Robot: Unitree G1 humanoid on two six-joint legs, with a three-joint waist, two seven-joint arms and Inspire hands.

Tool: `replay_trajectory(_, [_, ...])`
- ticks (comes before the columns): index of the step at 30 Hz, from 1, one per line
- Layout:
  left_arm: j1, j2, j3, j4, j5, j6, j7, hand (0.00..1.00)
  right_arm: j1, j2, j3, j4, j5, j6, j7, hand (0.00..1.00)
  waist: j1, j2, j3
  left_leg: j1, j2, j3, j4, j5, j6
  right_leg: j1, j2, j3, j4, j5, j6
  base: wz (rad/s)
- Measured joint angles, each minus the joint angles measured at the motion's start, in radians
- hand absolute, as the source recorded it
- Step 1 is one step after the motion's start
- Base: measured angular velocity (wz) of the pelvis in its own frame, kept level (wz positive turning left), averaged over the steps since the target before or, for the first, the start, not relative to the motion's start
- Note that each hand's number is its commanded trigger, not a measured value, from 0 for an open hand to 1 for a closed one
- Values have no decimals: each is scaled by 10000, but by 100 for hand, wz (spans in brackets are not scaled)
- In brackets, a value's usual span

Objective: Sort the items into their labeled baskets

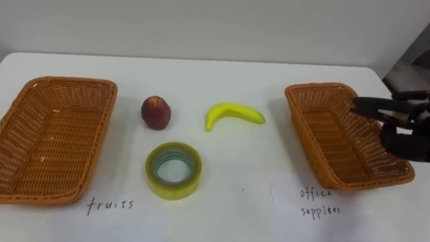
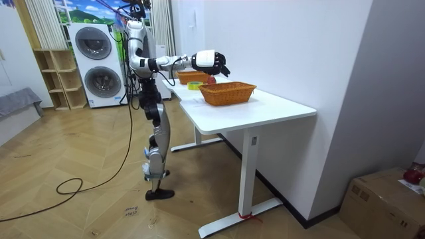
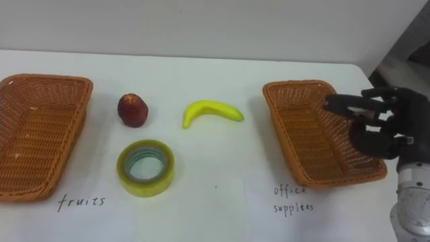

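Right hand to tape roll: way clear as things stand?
Probably yes. The right hand hovers nearly closed above the office-supplies basket; only that basket's rim and bare table lie between it and the tape roll. The banana sits farther back.

**Open lanes, walled flanks**

The apple (image 1: 156,111), banana (image 1: 232,114) and tape roll (image 1: 173,171) lie apart on the counter (image 1: 222,77), with bare gaps between them. The left basket (image 1: 47,138) and right basket (image 1: 329,134) wall the sides; the right hand (image 3: 386,131) hovers over the right basket's outer rim.
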Motion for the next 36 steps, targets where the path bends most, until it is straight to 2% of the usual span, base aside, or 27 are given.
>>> replay_trajectory(15, [21, 1, -4, -5, -1, 27, 9, 0, 41, 0, 39, 245, -228, 14, 116, 100, 18, -31, 4, 1, -1, -2, -65, 0, 0, -13, 2, 15, 0, 0, 0, 0])
replay_trajectory(16, [18, 2, -4, -9, 0, 33, 10, 0, 41, 0, 50, 270, -253, 18, 185, 91, 18, -38, 3, 2, -2, -4, -92, 0, 0, -20, 1, 16, 0, 0, 0, 0])
replay_trajectory(17, [17, 2, -5, -13, 0, 41, 10, 0, 41, 0, 74, 284, -264, 26, 212, 46, 21, -43, 3, 2, -2, -4, -94, 0, 0, -23, 1, 19, -1, 0, 0, 0])
replay_trajectory(18, [11, 2, -6, -17, 0, 79, 10, 0, 41, 0, 122, 302, -297, 37, 294, 11, 19, -45, 4, 2, -2, -2, -97, 0, 0, -26, 2, 25, -3, 0, 0, 0])
replay_trajectory(19, [3, 2, -7, -26, 0, 110, 10, 0, 42, 2, 145, 313, -337, 47, 429, 0, 19, -45, 4, 1, -4, -1, -102, 0, 1, -30, 2, 29, -6, 0, 0, 0])
replay_trajectory(22, [8, 5, -9, -124, -5, 165, 13, 0, 42, 1, 269, 314, -520, 164, 594, 0, 25, -49, 1, 0, -4, 0, -101, 1, 1, -39, 6, 34, -19, 0, 0, 0])
replay_trajectory(36, [-205, 16, -39, -438, -22, 54, 229, 0, 40, 1, 474, 310, -615, 161, 713, 0, 62, -35, -1, -6, -3, 9, -107, 1, 1, -51, 13, 39, -31, 0, 0, 0])
